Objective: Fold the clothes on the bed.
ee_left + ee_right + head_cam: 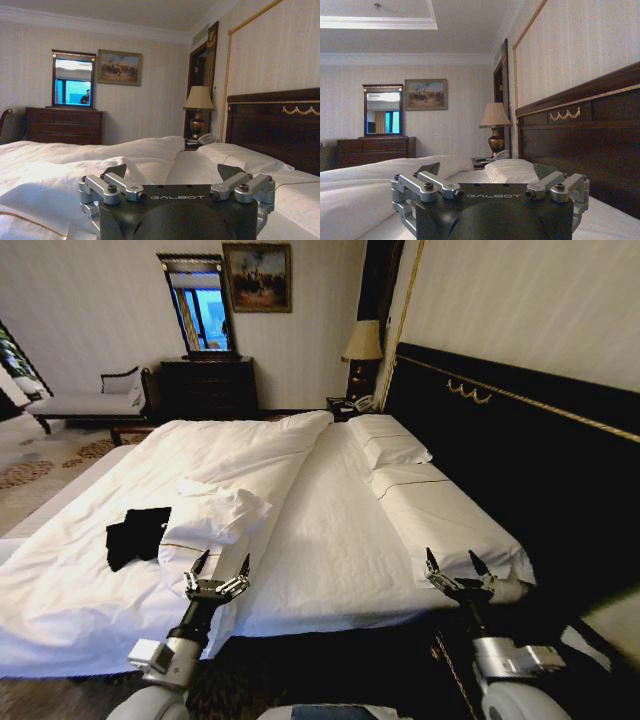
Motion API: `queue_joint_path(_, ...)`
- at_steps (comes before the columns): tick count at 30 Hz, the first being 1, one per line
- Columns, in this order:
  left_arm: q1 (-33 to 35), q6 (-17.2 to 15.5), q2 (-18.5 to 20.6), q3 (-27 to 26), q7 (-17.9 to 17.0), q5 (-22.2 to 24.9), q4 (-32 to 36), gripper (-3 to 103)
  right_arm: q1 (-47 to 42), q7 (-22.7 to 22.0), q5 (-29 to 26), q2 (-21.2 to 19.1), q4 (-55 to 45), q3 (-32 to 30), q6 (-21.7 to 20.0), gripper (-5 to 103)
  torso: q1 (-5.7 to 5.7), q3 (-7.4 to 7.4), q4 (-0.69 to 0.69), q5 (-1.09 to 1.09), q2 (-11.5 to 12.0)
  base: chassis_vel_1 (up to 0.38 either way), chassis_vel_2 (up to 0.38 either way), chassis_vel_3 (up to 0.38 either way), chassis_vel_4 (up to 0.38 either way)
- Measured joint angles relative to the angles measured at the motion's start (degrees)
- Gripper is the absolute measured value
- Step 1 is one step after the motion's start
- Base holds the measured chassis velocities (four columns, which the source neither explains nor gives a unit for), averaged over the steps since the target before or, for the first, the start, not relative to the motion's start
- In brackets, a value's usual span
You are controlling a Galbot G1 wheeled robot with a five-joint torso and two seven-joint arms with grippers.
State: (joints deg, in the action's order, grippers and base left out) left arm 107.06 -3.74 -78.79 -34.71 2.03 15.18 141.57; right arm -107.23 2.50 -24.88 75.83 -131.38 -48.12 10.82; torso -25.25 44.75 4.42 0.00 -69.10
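The clothes (138, 534), a crumpled black T-shirt, lie on the white duvet at the left of the bed (330, 530), near its front edge. My left gripper (222, 564) hovers open over the folded-back duvet edge, a little to the right of the T-shirt and apart from it. Far to the right, my right gripper (451, 562) is open above the near pillow by the dark headboard (520, 460). From the wrists, the left gripper (172, 175) and the right gripper (487, 171) both show spread fingers holding nothing.
The white duvet (230, 455) is turned back in a thick fold down the middle of the bed. Pillows (390, 445) line the headboard. A bedside lamp (362, 350), dark dresser (208, 388) with mirror, and pale chaise (90, 400) stand at the far wall.
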Motion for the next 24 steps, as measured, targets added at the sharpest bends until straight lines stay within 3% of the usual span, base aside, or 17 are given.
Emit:
queue_joint_path(16, -1.0, 0.2, 0.4, -0.4, -0.2, 1.1, -1.1, 100, -0.2, 0.2, 1.2, 1.0, 0.4, 0.2, 0.6, 100, -0.03, 0.01, -0.01, 0.0, 0.0, 0.0, 0.0, 0.0, 0.0)
queue_joint_path(24, -1.0, 0.3, 0.2, -0.7, -0.3, 1.2, -1.1, 100, 0.4, 0.2, 1.2, 1.0, 1.1, 0.7, 0.6, 100, -0.02, 0.01, 0.0, 0.01, 0.0, 0.103, 0.144, -0.099, -0.158)
